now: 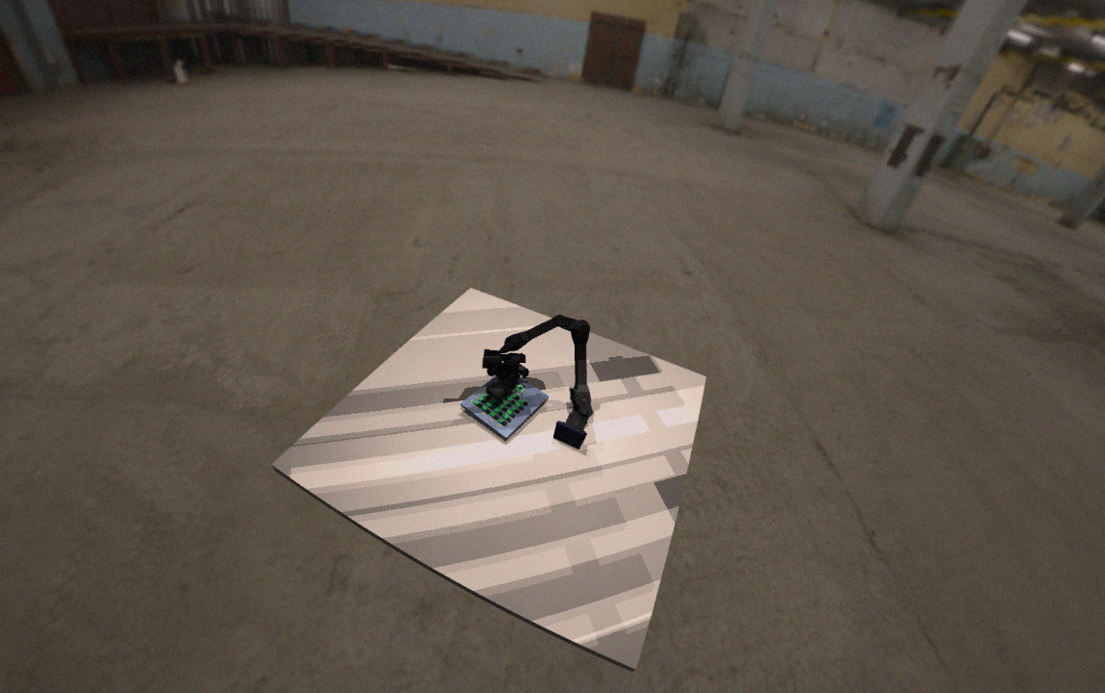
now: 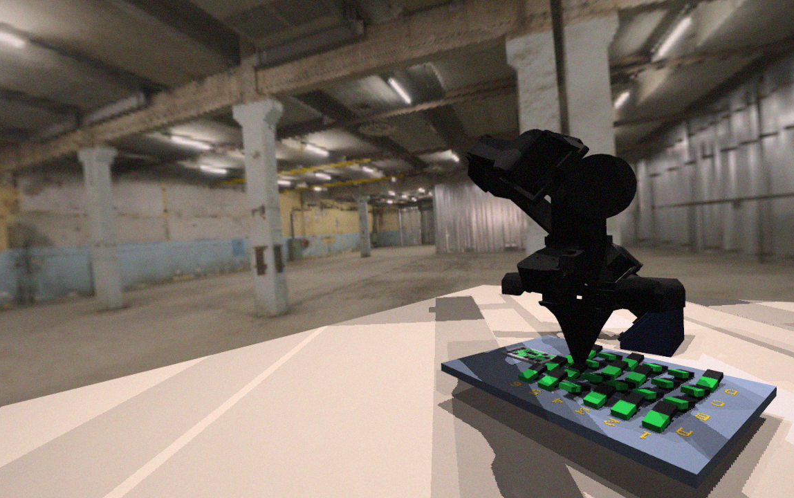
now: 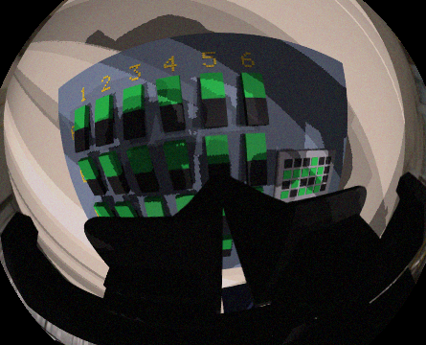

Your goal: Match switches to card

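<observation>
The blue-grey panel (image 1: 505,434) (image 2: 697,447) (image 3: 308,96) carries green and dark rocker switches in columns 1 to 6, rows A to D. My gripper (image 2: 579,367) (image 3: 219,182) is shut and empty, its tip low over the near half of B5 in the wrist view; contact is unclear. In row A, the fourth switch (image 2: 570,386) (image 3: 169,91) appears to have its green half raised; the others appear dark-raised. The card (image 2: 528,355) (image 3: 307,153) shows one green square, the fourth, in its far row. My fingers hide much of rows C and D in the wrist view.
The panel lies on a pale table (image 1: 419,508) (image 2: 202,420) crossed by shadow stripes. The arm's dark blue base (image 1: 569,433) (image 2: 653,331) stands beyond the panel in the exterior view. Raised switches surround the gripper tip.
</observation>
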Robot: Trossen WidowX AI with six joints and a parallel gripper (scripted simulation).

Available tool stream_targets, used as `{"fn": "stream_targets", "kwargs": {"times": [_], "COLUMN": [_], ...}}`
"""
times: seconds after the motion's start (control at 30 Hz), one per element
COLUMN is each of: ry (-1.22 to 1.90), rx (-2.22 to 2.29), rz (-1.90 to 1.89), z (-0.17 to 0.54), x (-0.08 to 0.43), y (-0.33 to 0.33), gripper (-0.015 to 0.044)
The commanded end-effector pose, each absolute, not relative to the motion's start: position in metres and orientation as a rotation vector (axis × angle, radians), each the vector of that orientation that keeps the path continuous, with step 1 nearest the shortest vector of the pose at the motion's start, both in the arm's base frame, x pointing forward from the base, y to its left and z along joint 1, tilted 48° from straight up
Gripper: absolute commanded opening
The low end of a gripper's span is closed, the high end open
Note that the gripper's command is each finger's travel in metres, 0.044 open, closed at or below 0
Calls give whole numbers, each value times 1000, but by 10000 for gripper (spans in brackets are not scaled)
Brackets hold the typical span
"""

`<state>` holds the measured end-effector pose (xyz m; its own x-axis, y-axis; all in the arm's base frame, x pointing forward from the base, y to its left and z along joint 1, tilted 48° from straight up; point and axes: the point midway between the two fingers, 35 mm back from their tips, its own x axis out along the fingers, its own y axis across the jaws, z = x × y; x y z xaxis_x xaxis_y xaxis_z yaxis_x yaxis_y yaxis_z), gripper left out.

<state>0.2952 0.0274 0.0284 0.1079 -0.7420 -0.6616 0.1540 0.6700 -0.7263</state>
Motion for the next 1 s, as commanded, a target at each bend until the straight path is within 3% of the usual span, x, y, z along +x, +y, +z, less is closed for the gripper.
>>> {"fn": "stream_targets", "kwargs": {"times": [0.0,0.97], "ry": [1303,1303], "rx": [-565,-566], "rz": [-712,-712], "z": [28,26], "x": [296,296], "y": [27,24], "gripper": [0,0]}}
